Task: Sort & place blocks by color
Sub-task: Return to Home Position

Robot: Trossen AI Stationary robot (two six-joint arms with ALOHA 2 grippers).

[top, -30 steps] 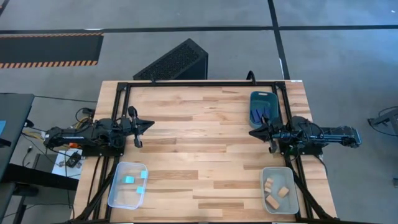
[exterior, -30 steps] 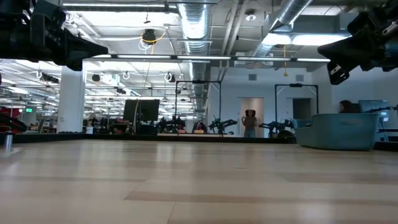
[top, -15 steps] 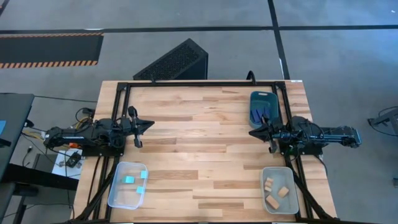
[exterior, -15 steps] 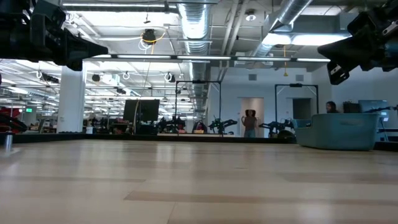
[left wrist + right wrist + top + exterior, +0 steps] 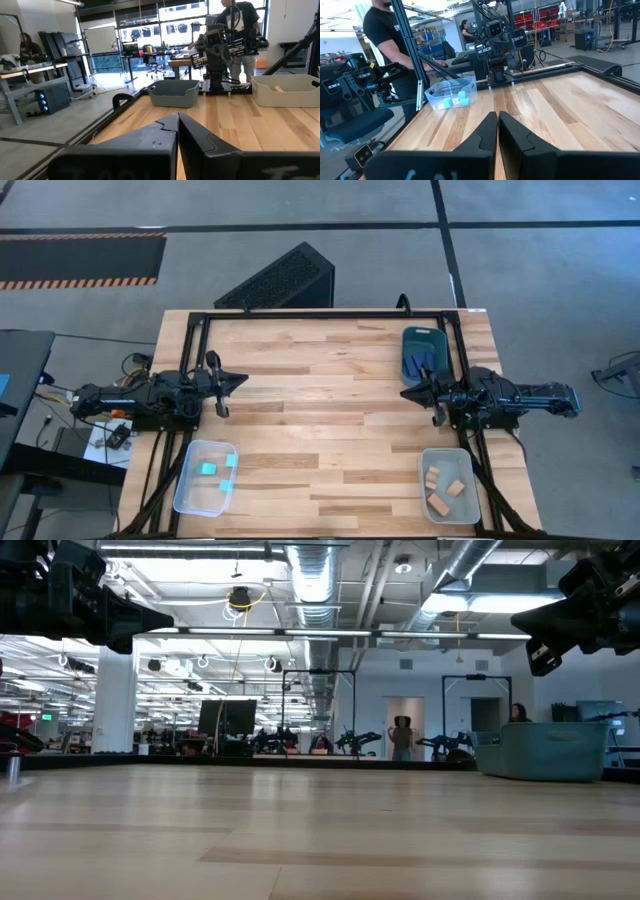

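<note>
Left tool point(image 5: 243, 379) hovering over table's point(image 5: 320, 420) left side, fingers pressing together, gripping nothing. Clear tray point(image 5: 186, 480) sitting lower left in high view, holding teal blocks point(image 5: 207, 469): small bright cyan cubes, lying apart. Dark teal tray point(image 5: 424, 331) sitting upper right, holding blue blocks point(image 5: 415, 360): dark slim bars, too small to count. Right tool point(image 5: 404, 392) hovering just beside that tray, fingers meeting, gripping nothing. Grey tray point(image 5: 423, 480) sitting lower right, holding wood blocks point(image 5: 434, 474): pale pieces, several, lying loose.
</note>
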